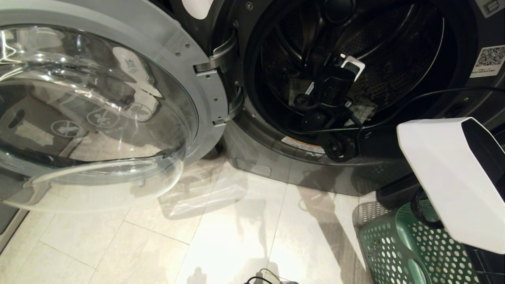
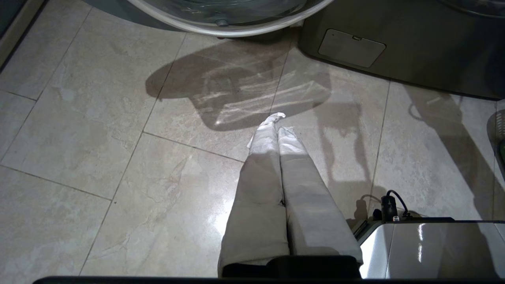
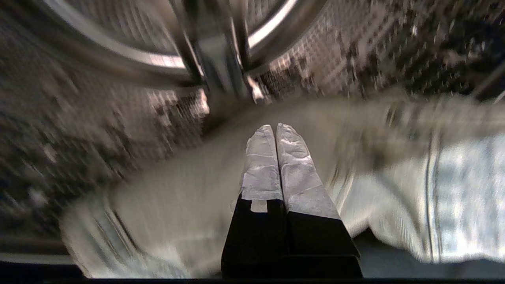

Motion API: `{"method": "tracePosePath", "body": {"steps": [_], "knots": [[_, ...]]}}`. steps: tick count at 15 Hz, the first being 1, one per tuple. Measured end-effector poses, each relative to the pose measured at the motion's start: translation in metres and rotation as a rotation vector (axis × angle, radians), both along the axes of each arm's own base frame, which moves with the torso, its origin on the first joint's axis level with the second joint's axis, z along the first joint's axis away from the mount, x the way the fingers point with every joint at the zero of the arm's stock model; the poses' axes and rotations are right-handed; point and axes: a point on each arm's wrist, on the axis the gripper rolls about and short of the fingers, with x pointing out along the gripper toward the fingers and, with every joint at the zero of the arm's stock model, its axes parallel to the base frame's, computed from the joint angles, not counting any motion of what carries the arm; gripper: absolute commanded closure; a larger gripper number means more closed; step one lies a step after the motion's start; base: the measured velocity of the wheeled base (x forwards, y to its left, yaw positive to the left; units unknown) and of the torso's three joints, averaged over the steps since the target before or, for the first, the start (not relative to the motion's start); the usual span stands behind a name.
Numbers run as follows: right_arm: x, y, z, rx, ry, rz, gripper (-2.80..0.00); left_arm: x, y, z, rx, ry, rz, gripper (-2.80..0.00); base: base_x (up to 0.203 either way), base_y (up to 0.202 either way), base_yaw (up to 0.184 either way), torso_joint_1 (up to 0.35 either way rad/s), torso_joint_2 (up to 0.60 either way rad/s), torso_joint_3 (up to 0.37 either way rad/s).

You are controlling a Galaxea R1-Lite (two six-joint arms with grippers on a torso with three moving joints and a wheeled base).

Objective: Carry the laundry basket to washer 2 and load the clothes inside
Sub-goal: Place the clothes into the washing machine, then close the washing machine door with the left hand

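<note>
The washer's dark drum stands open, and my black right arm reaches into it. Inside, my right gripper is shut, fingers pressed together with nothing between them. It hovers just above a pale garment that lies across the drum's perforated wall; a light bluish garment lies beside it. Grey clothes show past the arm in the head view. The green laundry basket stands on the floor at the lower right, below the washer. My left gripper is shut and parked over the floor tiles.
The washer's round glass door is swung wide open on the left, on its hinge. Beige floor tiles lie in front of the machine. A white arm housing hangs over the basket. The washer's service flap sits low on its front.
</note>
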Motion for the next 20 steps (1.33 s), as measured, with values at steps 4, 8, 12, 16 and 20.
{"method": "tracePosePath", "body": {"steps": [4, 8, 12, 16, 20], "knots": [[-0.004, -0.003, 0.006, 0.034, -0.097, -0.093, 0.00, 0.000, 0.000, 0.000, 0.000, 0.000, 0.000, 0.00, 0.000, 0.000, 0.000, 0.000, 0.00, 0.000], [-0.014, 0.001, 0.019, 0.022, -0.042, -0.062, 0.00, 0.000, 0.000, 0.000, 0.000, 0.000, 0.000, 0.00, 0.000, 0.000, 0.000, 0.000, 0.00, 0.000], [-0.020, 0.003, 0.009, 0.012, 0.174, 0.021, 0.00, 0.000, 0.000, 0.000, 0.000, 0.000, 0.000, 0.00, 0.000, 0.000, 0.000, 0.000, 0.00, 0.000], [-0.028, -0.007, -0.028, 0.063, 0.495, 0.073, 0.00, 0.000, 0.000, 0.000, 0.000, 0.000, 0.000, 0.00, 0.000, 0.000, 0.000, 0.000, 0.00, 0.000], [-0.013, -0.027, -0.055, 0.062, 0.592, -0.004, 0.00, 0.000, 0.000, 0.000, 0.000, 0.000, 0.000, 0.00, 0.000, 0.000, 0.000, 0.000, 0.00, 0.000]]}}
